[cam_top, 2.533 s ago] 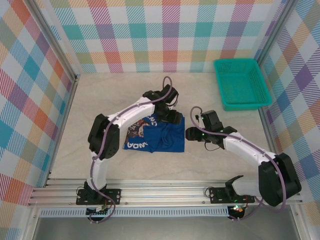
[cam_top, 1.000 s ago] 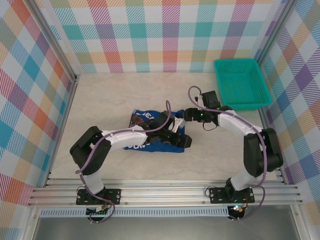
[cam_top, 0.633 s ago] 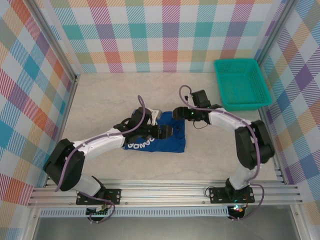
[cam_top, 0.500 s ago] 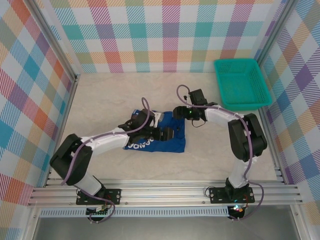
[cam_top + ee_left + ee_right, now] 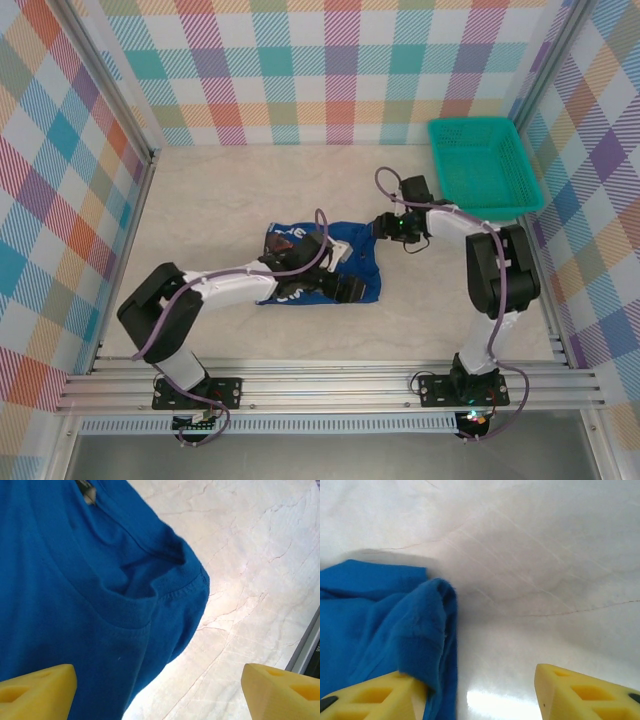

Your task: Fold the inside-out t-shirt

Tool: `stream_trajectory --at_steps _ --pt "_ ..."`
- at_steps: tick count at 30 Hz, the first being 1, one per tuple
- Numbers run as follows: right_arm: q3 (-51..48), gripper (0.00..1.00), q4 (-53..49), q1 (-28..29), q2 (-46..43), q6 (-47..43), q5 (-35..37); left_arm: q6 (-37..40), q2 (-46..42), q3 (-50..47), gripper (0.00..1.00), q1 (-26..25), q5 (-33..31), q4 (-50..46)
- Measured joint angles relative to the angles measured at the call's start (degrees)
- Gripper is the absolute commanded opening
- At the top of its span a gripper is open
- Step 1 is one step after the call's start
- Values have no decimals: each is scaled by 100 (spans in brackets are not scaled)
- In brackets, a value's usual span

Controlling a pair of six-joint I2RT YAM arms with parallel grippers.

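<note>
- The left gripper (image 5: 348, 291) is the claw closest to the arm bases. It hangs over the near corner of the inside-out t-shirt (image 5: 356, 256), on the end that points toward the teal mesh basket (image 5: 483, 167).
- The left wrist view shows this claw opened wide. Its yellow fingertips (image 5: 35, 685) sit far apart and hold nothing. A round, stitched corner of blue cloth lies under them, and bare table (image 5: 250, 580) starts just beside it.
- The t-shirt lies bunched on the table. It is well apart from the basket, to the left of it and nearer to the arm bases. Its long way runs left to right, toward the basket. A dark print (image 5: 287, 238) shows on the end far from the basket.
- The right gripper (image 5: 382, 226) is at the far corner of that same basket-side end. It is closer to the basket than the left claw is.
- The right wrist view shows this claw only partly open. One yellow finger (image 5: 375, 695) sits right against a small raised fold of blue cloth, but the claw is not closed on it.
- So each claw has its own corner, and the rest of the shirt stretches away from the basket. I think the next move is to pinch both corners and carry them that way, over the shirt.
- The basket sits farthest back, with nothing touching it.
</note>
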Motion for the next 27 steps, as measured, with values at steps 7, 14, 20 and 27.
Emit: stream_trajectory --at_steps 7,14,20,27 --pt "-1204 61 118 391 -1775 223 -754 -13 -588 146 85 1484 -409 -459" --pt "-2203 46 525 1637 -2079 1119 -1338 -205 531 774 83 2409 -459 -979" --pt "-2186 42 529 1338 -1405 1263 -1276 -203 927 754 81 2505 -341 -1338" --pt "-807 44 229 636 -188 756 -1060 -350 9 -470 81 2166 -181 -1126"
